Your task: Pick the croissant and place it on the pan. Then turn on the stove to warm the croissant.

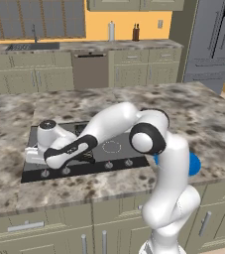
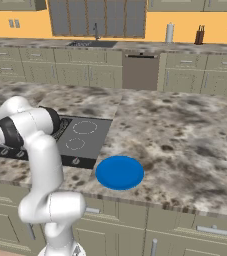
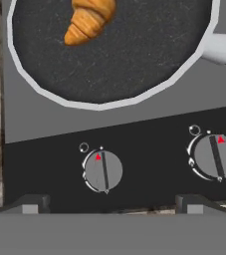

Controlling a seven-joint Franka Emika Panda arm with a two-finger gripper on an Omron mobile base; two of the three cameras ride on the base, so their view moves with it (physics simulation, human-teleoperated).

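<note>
In the hand view the croissant (image 3: 88,21) lies inside the pan (image 3: 134,60), toward 11 o'clock of its black floor and cut off by the frame's top edge. The pan sits on the stove (image 3: 149,164), its handle stub at 4 o'clock. Below the rim are two round knobs (image 3: 103,171), each with a red marker pointing to 12 o'clock. The gripper (image 3: 112,204) hangs over the knob row with its fingertips (image 3: 32,204) spread wide apart, grasping nothing. A blue plate (image 2: 119,172) (flat, bare) rests on the counter (image 2: 185,135) at the stove's 4 o'clock.

Golden croissant (image 3: 88,21) lies in black pan (image 3: 134,60); pan on dark stove (image 3: 149,149).
</note>
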